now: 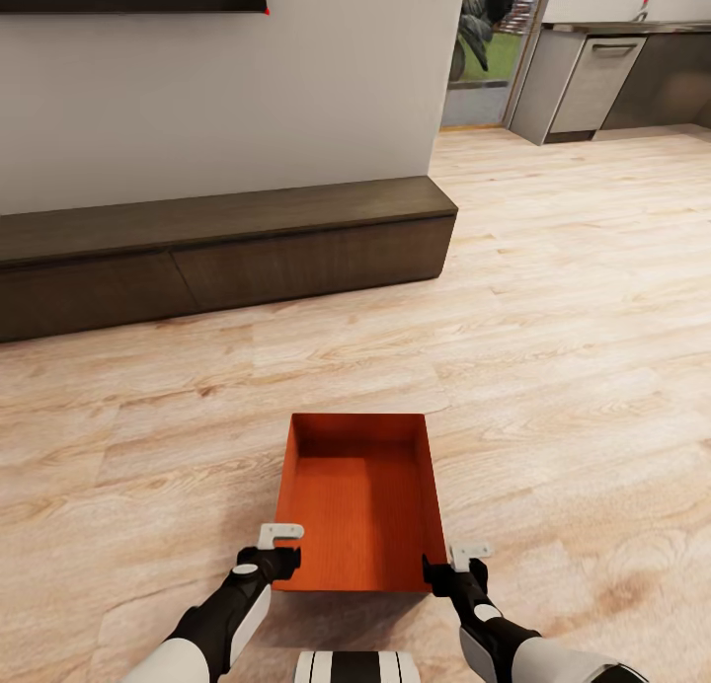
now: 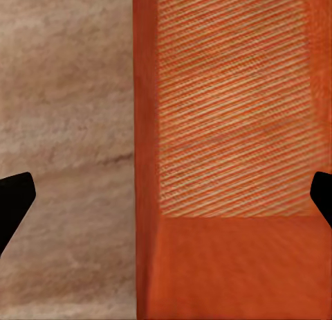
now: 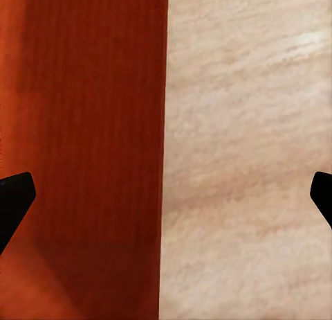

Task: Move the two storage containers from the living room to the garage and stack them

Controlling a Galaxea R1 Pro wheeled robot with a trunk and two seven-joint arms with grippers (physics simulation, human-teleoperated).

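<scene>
Straddling the near corners of one storage container (image 1: 360, 500) on the living room's wood-plank flooring (image 1: 553, 367), the left gripper (image 1: 279, 557) and right gripper (image 1: 446, 568) both stand spread, each wall between its fingers, nothing clamped. The bin looks light, rigid and thin-walled; opposite side walls seem the soundest holds.

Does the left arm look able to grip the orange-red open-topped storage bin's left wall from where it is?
Probably yes. The left gripper is open at the orange-red bin's near left corner, one finger outside over the wood floor, the other inside, the wall between them with nothing blocking.
</scene>
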